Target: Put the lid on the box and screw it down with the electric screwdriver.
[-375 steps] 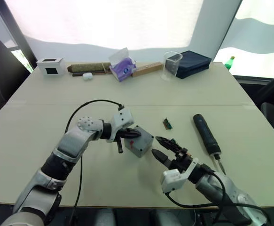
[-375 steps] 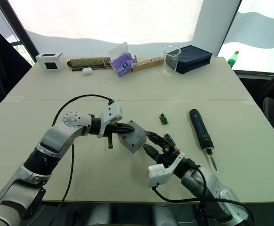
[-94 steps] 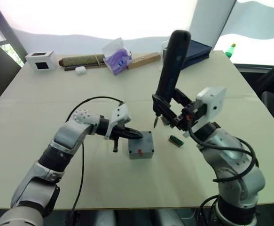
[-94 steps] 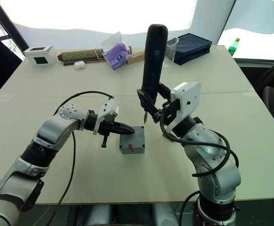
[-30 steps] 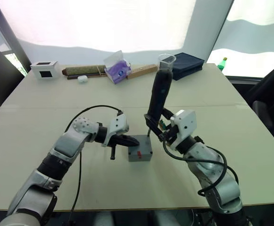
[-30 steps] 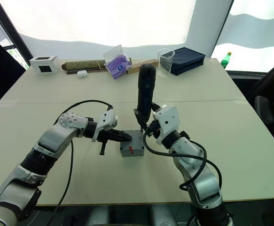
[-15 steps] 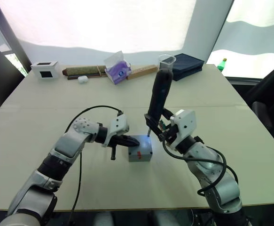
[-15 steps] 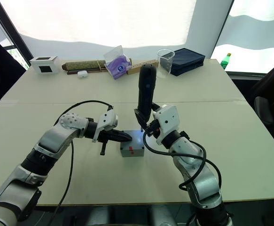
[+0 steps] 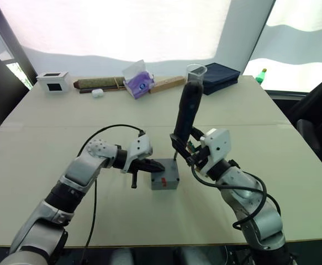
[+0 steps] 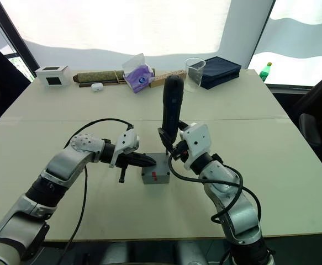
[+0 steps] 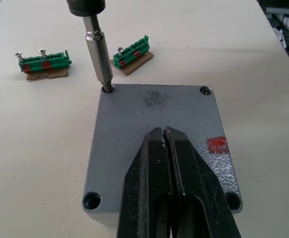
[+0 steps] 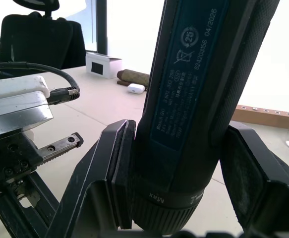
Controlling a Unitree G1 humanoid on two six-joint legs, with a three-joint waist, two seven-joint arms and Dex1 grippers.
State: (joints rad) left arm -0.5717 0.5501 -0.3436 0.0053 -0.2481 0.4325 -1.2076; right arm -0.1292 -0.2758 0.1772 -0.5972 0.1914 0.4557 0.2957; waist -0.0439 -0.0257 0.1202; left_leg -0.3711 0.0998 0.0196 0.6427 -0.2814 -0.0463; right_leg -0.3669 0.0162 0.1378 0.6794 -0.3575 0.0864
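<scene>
My right jaws [image 12: 184, 163] clamp the electric screwdriver [image 9: 186, 116], its label reading "82420356 04/2026" and "Max". My left jaws [image 11: 170, 163] are pressed together on the lid [image 11: 149, 124].

- The lid [image 11: 159, 144], a flat square grey cover with a speckled surface, is seated on the box [image 9: 165, 180], so that the two are seen as one closed grey block on the worktop [image 9: 260, 138]. Recessed screw holes are seen at its corners, and a small red mark is seen near one edge.
- The box is set upright near the middle of the worktop, with a red mark shown on its near side wall.
- The electric screwdriver [image 9: 186, 115], a long matte-black cylinder, is held nearly upright, tilted slightly. Its thin metal bit [image 11: 98, 55] is placed in one corner hole of the lid.
</scene>
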